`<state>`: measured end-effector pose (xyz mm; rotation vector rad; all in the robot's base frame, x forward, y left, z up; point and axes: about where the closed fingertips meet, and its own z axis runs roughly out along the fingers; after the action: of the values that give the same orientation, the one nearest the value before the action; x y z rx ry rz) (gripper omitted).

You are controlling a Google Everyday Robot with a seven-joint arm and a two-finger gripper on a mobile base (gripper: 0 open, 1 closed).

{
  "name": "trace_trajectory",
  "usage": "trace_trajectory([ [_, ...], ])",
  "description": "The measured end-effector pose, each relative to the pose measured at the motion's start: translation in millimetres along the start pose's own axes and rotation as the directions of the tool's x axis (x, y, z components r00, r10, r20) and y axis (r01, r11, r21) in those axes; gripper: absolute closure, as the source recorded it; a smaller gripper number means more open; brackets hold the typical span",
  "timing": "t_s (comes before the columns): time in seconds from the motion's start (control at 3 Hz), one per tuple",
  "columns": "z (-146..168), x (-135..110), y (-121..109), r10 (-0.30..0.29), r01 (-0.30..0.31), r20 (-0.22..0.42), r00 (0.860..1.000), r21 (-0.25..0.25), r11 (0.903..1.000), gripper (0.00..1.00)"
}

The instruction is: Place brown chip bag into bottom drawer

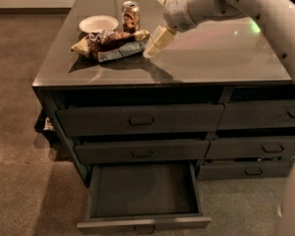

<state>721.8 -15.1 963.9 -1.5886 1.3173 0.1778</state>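
Observation:
The brown chip bag (113, 43) lies crumpled on the left part of the cabinet top, in front of the white bowl and the soda can. My gripper (152, 23) hangs over the top just right of the bag, open and empty. Its lower finger (157, 41) is close to the bag's right end; I cannot tell if it touches. The bottom drawer (143, 223) of the left column stands pulled out, and its dark inside holds nothing.
A white bowl (98, 22) and a soda can (131, 14) stand behind the bag. The two drawers above the open one (140, 120) (141, 152) are shut, as are the right column's drawers (265, 114). Brown concrete floor lies around the cabinet.

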Motion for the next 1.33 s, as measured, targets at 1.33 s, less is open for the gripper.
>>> trace_trajectory([
  [1.33,79.7,32.3,2.3,-0.058,0.046,-0.141,0.988,-0.083,0.9954,0.31],
])
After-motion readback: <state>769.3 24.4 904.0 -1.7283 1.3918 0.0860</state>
